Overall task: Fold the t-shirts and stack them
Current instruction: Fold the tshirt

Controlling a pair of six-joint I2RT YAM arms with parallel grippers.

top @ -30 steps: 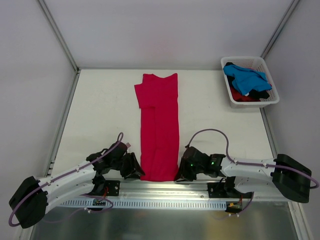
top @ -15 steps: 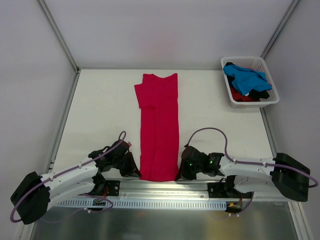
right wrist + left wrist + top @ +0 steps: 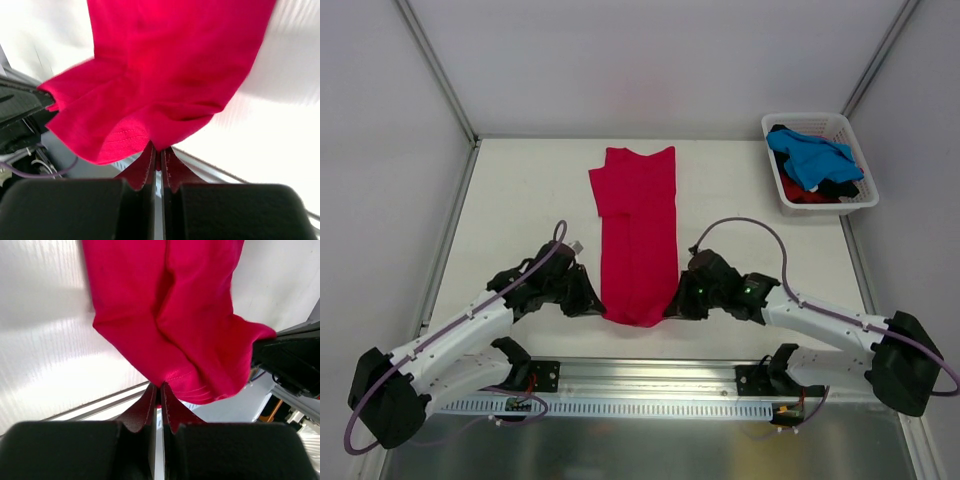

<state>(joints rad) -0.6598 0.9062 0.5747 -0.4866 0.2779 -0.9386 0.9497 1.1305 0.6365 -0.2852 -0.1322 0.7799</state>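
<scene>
A crimson-red t-shirt [image 3: 638,225], folded into a long narrow strip, lies down the middle of the table. My left gripper [image 3: 597,308] is shut on its near left corner, and my right gripper [image 3: 672,306] is shut on its near right corner. Both hold the near hem lifted off the table. The left wrist view shows the red cloth [image 3: 175,325] pinched at my left gripper [image 3: 160,386]. The right wrist view shows the cloth [image 3: 165,75] pinched at my right gripper [image 3: 158,148]. More t-shirts, a bright blue one [image 3: 810,157] on top of dark and red ones, lie in the basket.
A white slatted plastic basket [image 3: 860,202] stands at the table's far right corner. A metal rail [image 3: 650,372] runs along the near edge between the arm bases. White walls close in the left, right and far sides.
Both grippers have lifted the shirt's near hem and carried it away from the near edge towards the far side. The strip of cloth on the table looks shorter.
</scene>
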